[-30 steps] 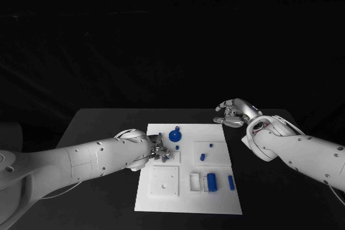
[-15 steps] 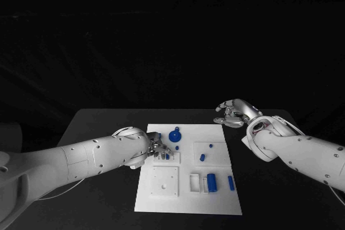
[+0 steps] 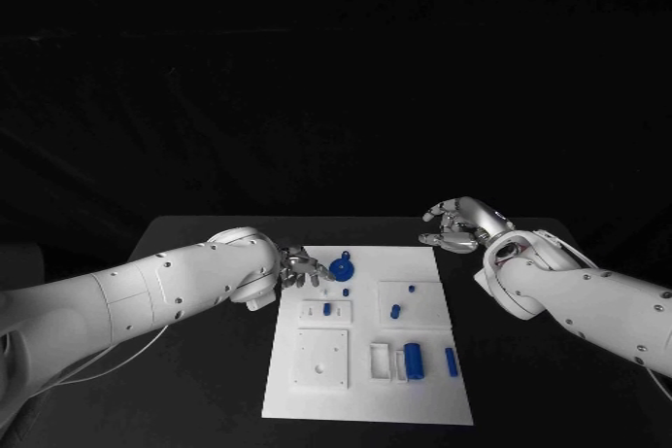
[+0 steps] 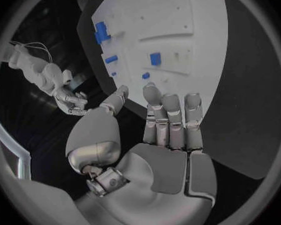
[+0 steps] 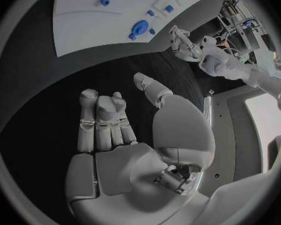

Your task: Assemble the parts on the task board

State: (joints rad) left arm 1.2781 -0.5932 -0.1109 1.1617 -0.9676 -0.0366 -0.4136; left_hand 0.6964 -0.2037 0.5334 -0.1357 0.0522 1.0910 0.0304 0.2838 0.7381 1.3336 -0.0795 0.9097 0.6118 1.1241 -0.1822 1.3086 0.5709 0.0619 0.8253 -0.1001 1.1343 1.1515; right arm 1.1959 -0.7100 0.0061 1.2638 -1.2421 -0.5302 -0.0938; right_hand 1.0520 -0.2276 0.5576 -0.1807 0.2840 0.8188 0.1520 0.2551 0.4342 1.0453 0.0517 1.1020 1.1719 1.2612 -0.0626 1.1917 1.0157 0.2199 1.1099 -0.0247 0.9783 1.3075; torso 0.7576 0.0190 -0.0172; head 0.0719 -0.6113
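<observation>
The left hand has lifted off the task board and drawn back toward its upper left edge; a second ago it was bent down over the small raised block on the left side of the board, working there. Now that block sits uncovered with a small blue peg standing in it, so that step looks finished. The left hand holds nothing, its fingers stretched out flat and slightly apart above the left part of the board. The right hand has not moved: it hovers over the far right corner of the desk, close to the board's far right corner, fingers loosely curled and holding nothing. Still on the board are the round blue knob near the far edge, two small blue pieces on the square plate at the right, a blue cylinder lying beside the white holder near the front, and a slim blue bar to its right. Those loose parts are likely next, so the task seems only partly done.
</observation>
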